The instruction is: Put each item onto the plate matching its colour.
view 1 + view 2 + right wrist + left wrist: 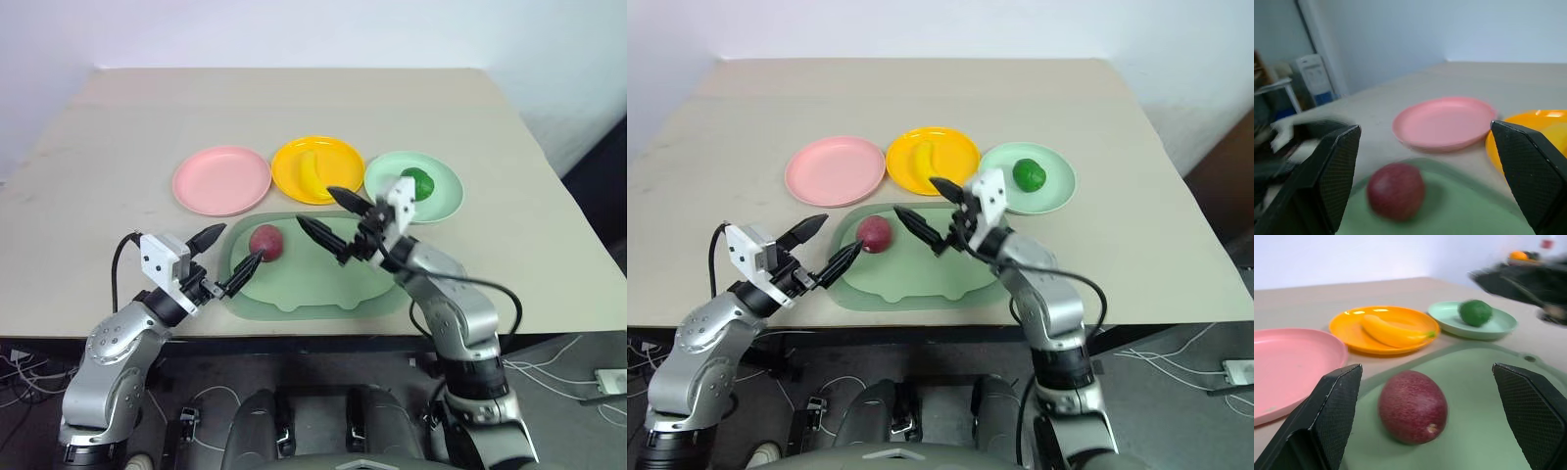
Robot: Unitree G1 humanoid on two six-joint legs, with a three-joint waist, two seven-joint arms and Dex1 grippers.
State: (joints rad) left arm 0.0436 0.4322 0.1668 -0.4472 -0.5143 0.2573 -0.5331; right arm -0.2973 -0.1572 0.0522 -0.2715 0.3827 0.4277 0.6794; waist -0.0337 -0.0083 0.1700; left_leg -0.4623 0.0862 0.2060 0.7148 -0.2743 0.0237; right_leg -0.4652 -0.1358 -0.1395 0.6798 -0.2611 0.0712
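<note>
No brand, label or legible writing is to be seen on any of the things. Three plates are counted in a row on the table (509,245): a pink plate (221,180), a yellow-orange plate (317,169) and a mint green plate (436,201). Three toy foods are counted: a banana (311,172), a green fruit (418,181) and a dark red fruit (266,241). One pale green tray mat (323,284) is seen, and it is taken as the landmark.

All three plates are set beyond the tray mat's far edge, the yellow-orange one between the other two. The banana is laid on the yellow-orange plate and the green fruit on the mint green plate; the pink plate is bare. The dark red fruit is found on the tray mat, in its far left part.

The left gripper (223,259) is held at the tray mat's left edge, its fingers spread wide and empty, one fingertip just beside the dark red fruit. The right gripper (331,221) is held above the tray mat's far edge, fingers likewise wide apart, nothing gripped.
</note>
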